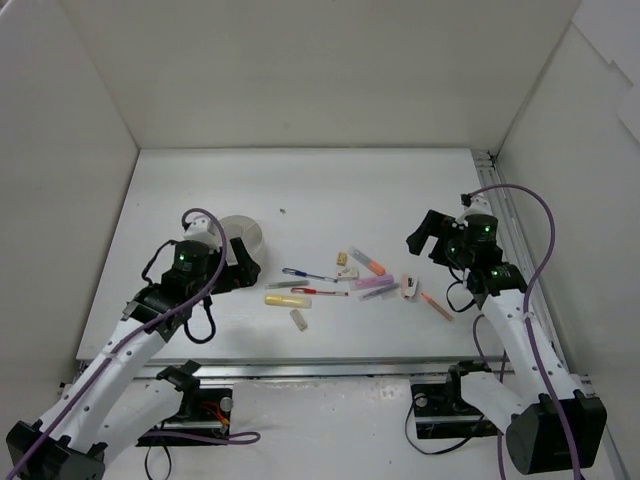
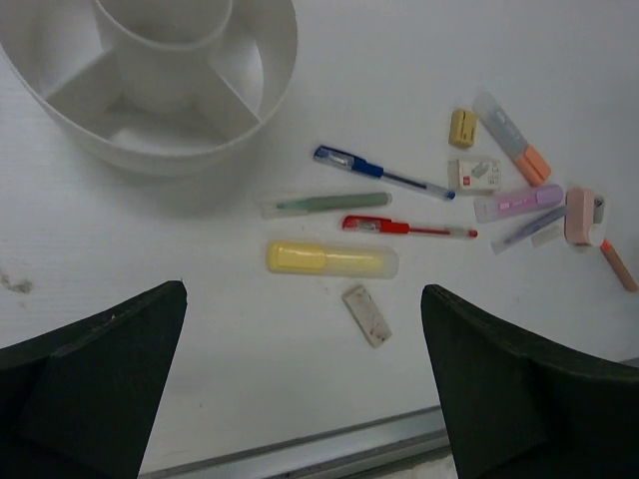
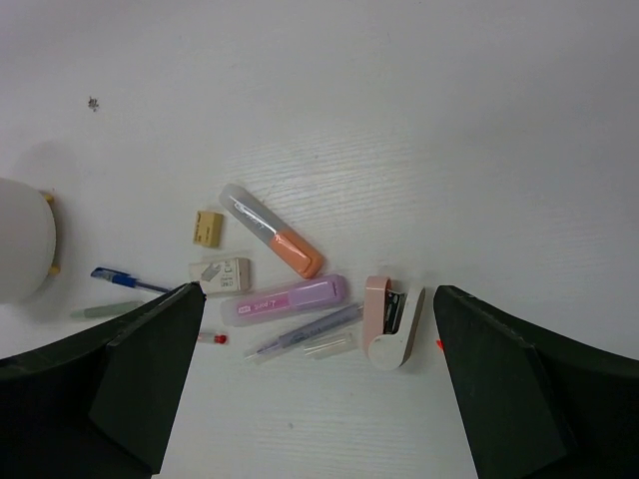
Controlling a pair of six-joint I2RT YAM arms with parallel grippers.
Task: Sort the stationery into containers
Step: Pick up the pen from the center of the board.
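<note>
Left gripper (image 2: 303, 299): jaws at full spread, nothing held, poised above the table (image 1: 200, 180) near the yellow highlighter (image 2: 329, 258). Right gripper (image 3: 318, 297): jaws equally wide, nothing held, above the purple highlighter (image 3: 285, 299). The divided white cup (image 2: 270, 60) stands left of the spread. The stationery lies loose on the table outside the cup: blue pen (image 2: 379, 173), red pen (image 2: 404, 228), orange highlighter (image 2: 511, 138), white eraser (image 2: 473, 173), small yellow eraser (image 2: 461, 128).
</note>
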